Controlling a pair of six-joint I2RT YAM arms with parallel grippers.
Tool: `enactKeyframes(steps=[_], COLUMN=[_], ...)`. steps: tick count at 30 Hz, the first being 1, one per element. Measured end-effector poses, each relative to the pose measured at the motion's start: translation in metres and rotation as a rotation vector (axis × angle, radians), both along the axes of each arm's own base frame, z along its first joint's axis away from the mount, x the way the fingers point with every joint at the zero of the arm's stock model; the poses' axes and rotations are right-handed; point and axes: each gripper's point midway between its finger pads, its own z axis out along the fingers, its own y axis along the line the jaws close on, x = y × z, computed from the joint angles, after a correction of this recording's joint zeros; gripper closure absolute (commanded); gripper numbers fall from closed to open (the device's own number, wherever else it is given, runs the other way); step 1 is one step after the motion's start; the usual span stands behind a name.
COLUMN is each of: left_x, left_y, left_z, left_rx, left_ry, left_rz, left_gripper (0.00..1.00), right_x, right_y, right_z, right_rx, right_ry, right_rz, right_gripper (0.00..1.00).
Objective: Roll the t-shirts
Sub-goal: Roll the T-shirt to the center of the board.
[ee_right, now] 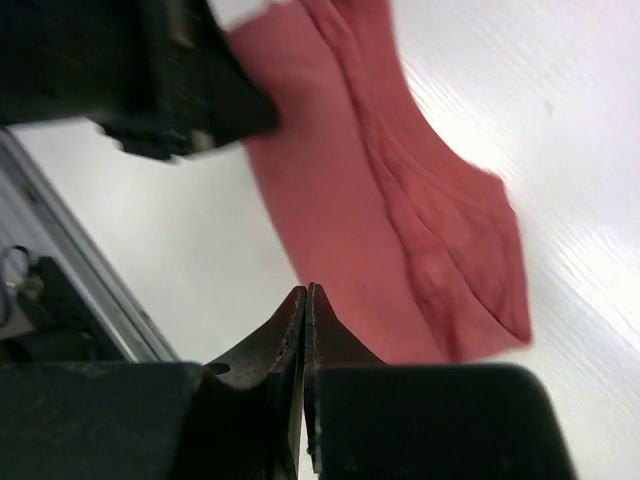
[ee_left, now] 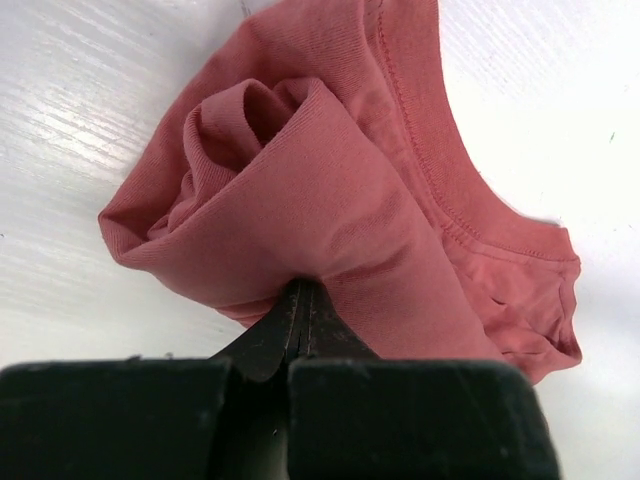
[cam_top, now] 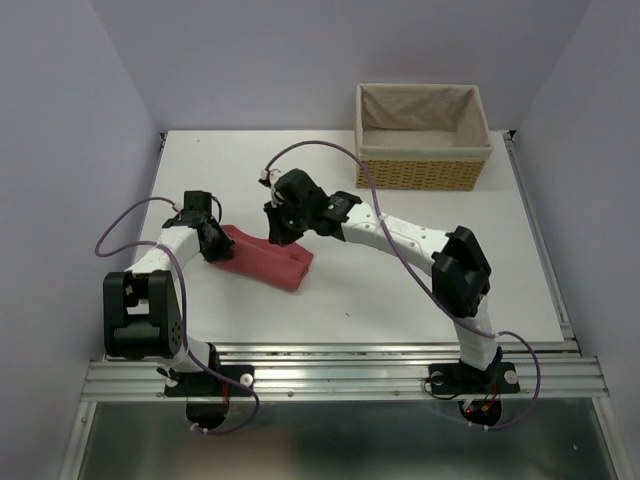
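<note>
T-shirt (cam_top: 270,260) rolled into a short log on the bench (cam_top: 400,290); task judged nearly complete
Roll lies left of bench centre, well apart from the wicker basket (cam_top: 420,172) at the far edge. Left claw (cam_top: 213,245): jaws together, tips pressed into the roll's long near side, close to the end where the spiral of layers shows; whether a fold is pinched cannot be told. Right claw (cam_top: 280,232): jaws together, holding nothing, just over the roll. Collar edge sits outside the spiral. Judged remaining: tidy that edge, withdraw both claws
</note>
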Motion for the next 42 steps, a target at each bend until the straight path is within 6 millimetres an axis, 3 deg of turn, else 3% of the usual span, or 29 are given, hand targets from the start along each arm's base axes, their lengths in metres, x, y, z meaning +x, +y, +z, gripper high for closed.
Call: enactKeyframes(steps=[3, 6, 7, 11, 12, 18, 24, 26, 29, 32, 34, 39, 42], left_x=[-0.001, -0.001, -0.001, -0.002, -0.003, -0.003, -0.003, -0.003, -0.003, -0.002, 0.000, 0.004, 0.013], left_y=[0.001, 0.001, 0.001, 0.001, 0.001, -0.001, -0.001, -0.002, -0.002, -0.002, -0.002, -0.006, -0.009], left_z=[-0.001, -0.001, -0.001, -0.001, -0.001, -0.004, -0.004, -0.004, -0.004, -0.003, 0.000, 0.012, 0.040], left_rx=[0.005, 0.005, 0.005, 0.005, 0.005, -0.003, -0.007, -0.009, -0.009, -0.009, -0.011, -0.027, -0.035], left_ry=[0.006, 0.007, 0.007, 0.007, 0.013, 0.020, 0.019, 0.020, 0.021, 0.020, 0.016, 0.010, -0.038], left_rz=[0.002, 0.003, 0.003, 0.002, 0.001, -0.002, -0.004, -0.005, -0.005, -0.005, -0.007, -0.031, -0.061], left_gripper=[1.00, 1.00, 1.00, 1.00, 1.00, 1.00, 1.00, 1.00, 1.00, 1.00, 1.00, 0.96, 0.82], right_x=[-0.001, 0.003, 0.002, -0.001, 0.000, -0.005, -0.012, -0.013, -0.018, -0.030, -0.029, -0.024, -0.031], right_y=[0.031, 0.055, 0.059, 0.060, 0.063, 0.050, 0.026, 0.020, 0.010, -0.007, -0.008, -0.012, -0.023], right_z=[0.025, 0.014, 0.003, -0.087, -0.101, -0.082, -0.026, -0.015, -0.032, -0.088, -0.104, -0.096, -0.081], right_rx=[0.088, 0.114, 0.106, -0.012, 0.000, -0.011, 0.015, 0.028, -0.001, -0.102, -0.112, -0.099, -0.102], right_ry=[-0.028, -0.021, -0.009, 0.096, 0.128, 0.112, 0.041, 0.022, 0.033, 0.102, 0.117, 0.094, 0.062], right_rz=[0.029, 0.038, 0.039, 0.025, 0.018, 0.007, -0.009, -0.016, -0.026, -0.028, -0.038, -0.048, -0.040], right_gripper=[0.96, 0.96, 0.96, 0.98, 0.98, 0.97, 0.97, 0.97, 0.97, 0.97, 0.98, 0.99, 0.96])
